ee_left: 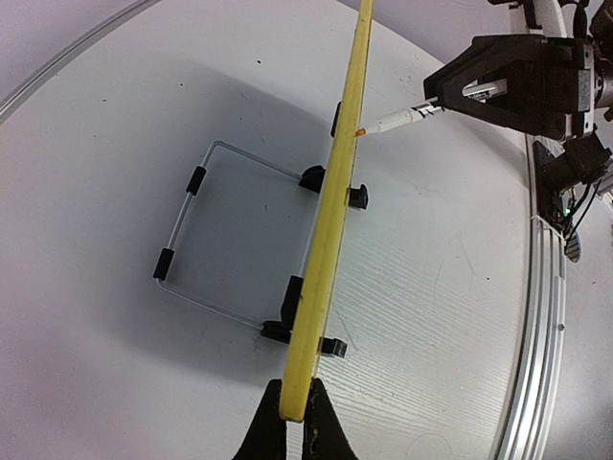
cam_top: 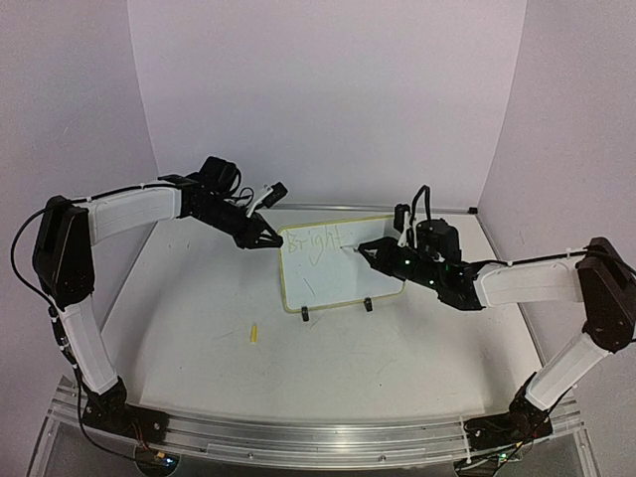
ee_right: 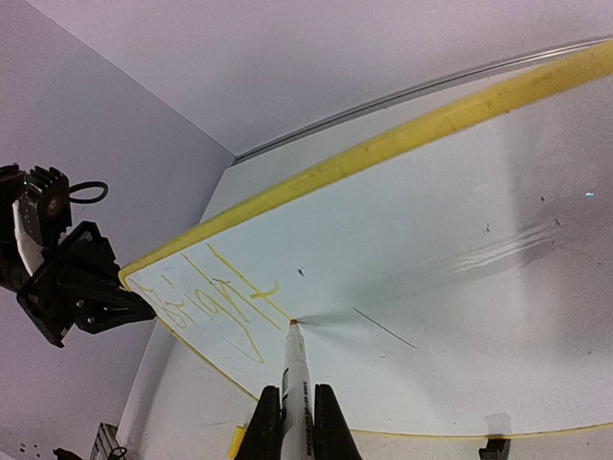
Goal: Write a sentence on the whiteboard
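Sentence (cam_top: 314, 238) on whiteboard (cam_top: 338, 278) shows faintly, only "Bright" legible beside the marker (ee_right: 295, 369).

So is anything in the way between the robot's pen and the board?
No, nothing visible is. The right gripper holds the marker, and its tip touches the whiteboard beside the sentence, just Bright so far. The left gripper pinches the board's edge, out of the way.

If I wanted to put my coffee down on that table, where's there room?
The table is bare in front of the whiteboard, on both sides of the small yellow piece. It is crowded at the board: the left gripper clamps its edge, and the right gripper holds a marker against it.
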Controlling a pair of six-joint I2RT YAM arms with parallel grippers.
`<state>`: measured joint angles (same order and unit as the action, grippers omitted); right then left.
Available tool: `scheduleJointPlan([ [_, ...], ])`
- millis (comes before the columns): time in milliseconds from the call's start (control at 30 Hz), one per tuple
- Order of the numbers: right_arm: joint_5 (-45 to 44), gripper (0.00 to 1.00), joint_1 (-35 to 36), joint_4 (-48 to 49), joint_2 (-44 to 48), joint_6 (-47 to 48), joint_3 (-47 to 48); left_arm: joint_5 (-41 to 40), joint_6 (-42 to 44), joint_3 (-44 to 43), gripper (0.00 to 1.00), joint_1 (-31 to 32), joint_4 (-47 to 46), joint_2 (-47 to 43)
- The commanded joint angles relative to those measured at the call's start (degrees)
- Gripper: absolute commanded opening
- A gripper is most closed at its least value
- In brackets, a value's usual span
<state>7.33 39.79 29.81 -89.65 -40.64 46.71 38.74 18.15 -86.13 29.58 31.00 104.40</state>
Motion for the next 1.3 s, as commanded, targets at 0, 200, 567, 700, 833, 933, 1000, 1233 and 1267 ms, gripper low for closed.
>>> scheduleJointPlan([
  [0, -2.44, 0.00, -0.30, 0.64, -0.29, -1.15, -0.89, -2.73, 2.02, -0.53, 0.00, 0.22, 0.70, -1.87],
  [200, -4.03, 0.00, -0.31, 0.65, 2.29, -0.28, -0.84, -2.71, 2.01, -0.53, 0.00, 0.21, 0.70, -1.92],
  [567, -1.27, 0.00, -0.33, 4.94, 5.00, 0.82, -1.42, -2.75, 2.02, -0.62, 0.00, 0.22, 0.72, -2.01],
  [700, -1.39, 0.00, -0.30, 4.99, 3.26, 0.14, -1.41, -2.81, 2.04, -0.53, 0.00, 0.21, 0.66, -2.09],
  [833, -2.48, 0.00, -0.31, 4.72, 2.20, -0.26, -1.36, -2.87, 2.04, -0.52, 0.00, 0.23, 0.72, -2.08],
  [933, -3.37, 0.00, -0.31, 4.02, 1.72, -0.62, -1.31, -2.88, 2.00, -0.52, 0.00, 0.22, 0.72, -2.08],
  [1000, -4.00, 0.00, -0.33, 3.60, 1.60, -0.82, -1.39, -2.88, 2.02, -0.53, 0.00, 0.21, 0.72, -2.09],
  [1233, -7.19, 0.00, -0.32, 0.89, 2.64, -1.24, -1.84, -2.87, 2.03, -0.53, 0.00, 0.23, 0.72, -2.10],
  [1267, -7.63, 0.00, -0.33, 0.53, 2.91, -1.28, -1.97, -2.88, 2.02, -0.53, 0.00, 0.23, 0.72, -2.08],
])
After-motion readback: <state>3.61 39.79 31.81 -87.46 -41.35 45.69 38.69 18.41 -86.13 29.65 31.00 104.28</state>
